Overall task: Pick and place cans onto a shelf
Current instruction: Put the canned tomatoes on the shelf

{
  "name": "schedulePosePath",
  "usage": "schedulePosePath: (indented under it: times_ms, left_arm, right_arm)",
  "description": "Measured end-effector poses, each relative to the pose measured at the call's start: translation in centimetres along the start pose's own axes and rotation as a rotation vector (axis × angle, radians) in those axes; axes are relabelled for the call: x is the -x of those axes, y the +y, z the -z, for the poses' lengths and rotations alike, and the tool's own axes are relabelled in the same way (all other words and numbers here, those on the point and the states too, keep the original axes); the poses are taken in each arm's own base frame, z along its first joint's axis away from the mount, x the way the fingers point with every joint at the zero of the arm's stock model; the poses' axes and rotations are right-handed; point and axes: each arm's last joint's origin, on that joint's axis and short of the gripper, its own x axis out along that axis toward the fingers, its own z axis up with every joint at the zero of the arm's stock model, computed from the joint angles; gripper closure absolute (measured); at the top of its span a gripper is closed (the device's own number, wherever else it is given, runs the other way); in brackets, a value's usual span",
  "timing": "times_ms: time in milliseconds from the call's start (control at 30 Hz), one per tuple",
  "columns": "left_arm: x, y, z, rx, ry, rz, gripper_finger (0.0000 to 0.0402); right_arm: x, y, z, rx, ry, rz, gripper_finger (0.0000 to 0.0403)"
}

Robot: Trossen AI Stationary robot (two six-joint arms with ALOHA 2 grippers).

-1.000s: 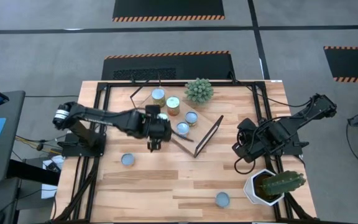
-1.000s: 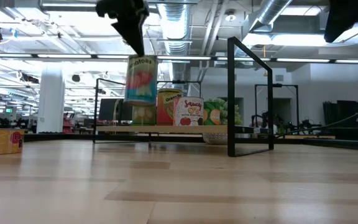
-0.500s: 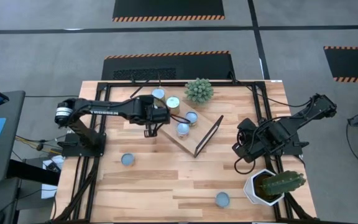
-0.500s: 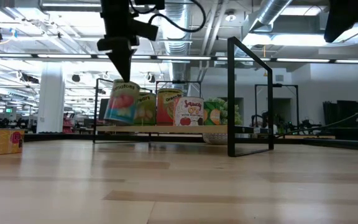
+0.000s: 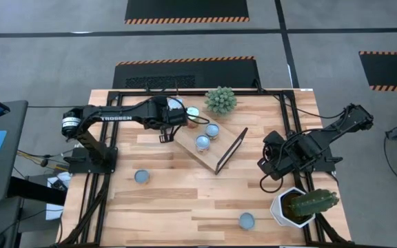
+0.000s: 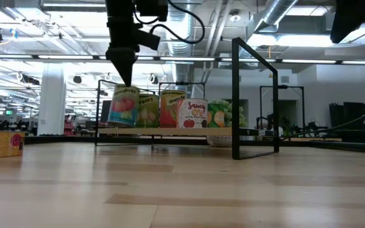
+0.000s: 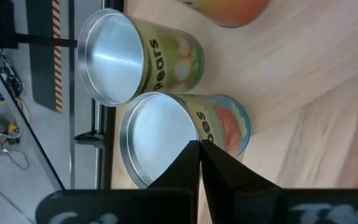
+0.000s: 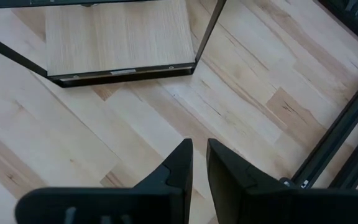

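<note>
- Five cans stood on the shelf at the table's far middle, all five lined up in the low view; the newest, a tomato can, sat at the left end just beside the pears can.
- Two cans were left on the near tabletop, one left and one near right, so by my reckoning the job was well over half done.
- The left gripper was at that tomato can's rim, fingers pressed nearly together; whether they had hold of it I could not tell.
- The right gripper waited above bare table at the right, fingers almost closed and holding nothing.
- The shelf's black end frame stood upright on the right; the plank between the loose cans looked open for moving.
</note>
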Motion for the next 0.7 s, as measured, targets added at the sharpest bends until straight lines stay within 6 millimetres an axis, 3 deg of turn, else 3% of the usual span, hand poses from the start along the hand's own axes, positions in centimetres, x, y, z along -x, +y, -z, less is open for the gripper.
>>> schedulePosePath:
  times_ms: [700]
  left_arm:
    - [-0.65, 1.08, -0.27, 0.076, -0.019, 0.043, 0.0401]
  right_arm:
    - [0.0, 0.0, 0.0, 0.001, 0.0, 0.0, 0.0331]
